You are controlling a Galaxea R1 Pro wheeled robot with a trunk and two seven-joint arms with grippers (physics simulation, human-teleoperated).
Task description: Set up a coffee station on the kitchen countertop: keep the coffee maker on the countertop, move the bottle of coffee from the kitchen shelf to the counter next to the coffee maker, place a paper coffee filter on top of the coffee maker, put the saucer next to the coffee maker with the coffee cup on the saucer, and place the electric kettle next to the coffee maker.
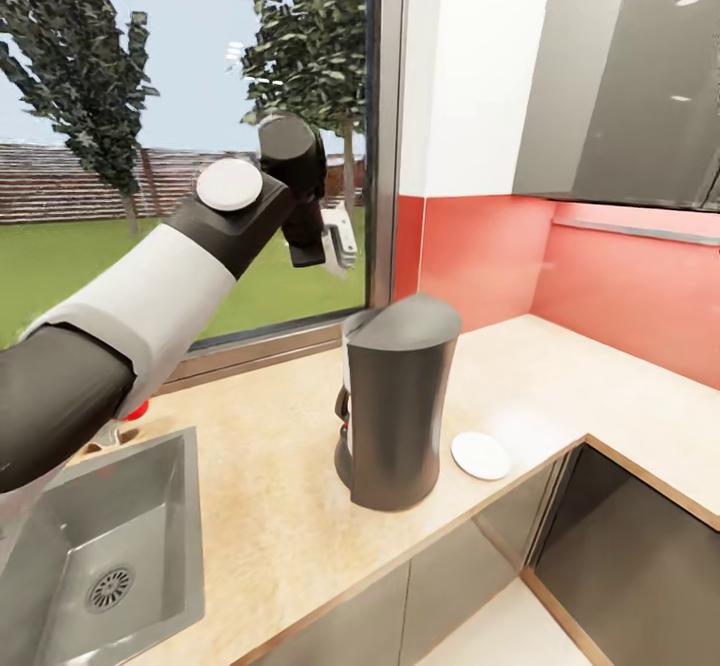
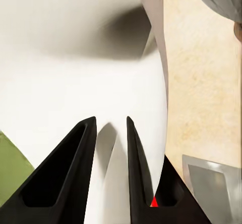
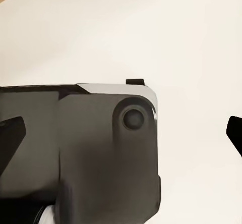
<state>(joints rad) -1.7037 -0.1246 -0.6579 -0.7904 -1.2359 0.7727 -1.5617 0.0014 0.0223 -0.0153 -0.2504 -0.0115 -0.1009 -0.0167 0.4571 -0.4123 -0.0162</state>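
The step in hand looks like the paper filter: the left end effector (image 1: 338,246) is raised above the bench (image 1: 270,506), up and toward the window from the coffee maker (image 1: 395,401), and a thin white piece shows at its tip. In the left wrist view the two dark fingers (image 2: 75,173) lie close together with a broad white sheet, which I take to be the paper coffee filter (image 2: 75,67), nipped between them and spreading out ahead. So that end effector is pinching the filter, as far as I can judge.

The coffee maker stands upright on the bench, below the left end effector and a little farther from the window. Its sloped lid faces up. The next move calls for carrying the filter forward and down until it is over that lid, then spreading the fingers so the sheet settles on top and does not slide off the slope.

The saucer (image 1: 481,455) lies flat on the bench just beside the coffee maker, on the side away from the sink (image 1: 120,546).

The right wrist view shows a dark housing close against a pale surface; whether the right end effector is spread or pressed together I cannot tell.

Count: one coffee maker, one saucer, one filter, one sink.
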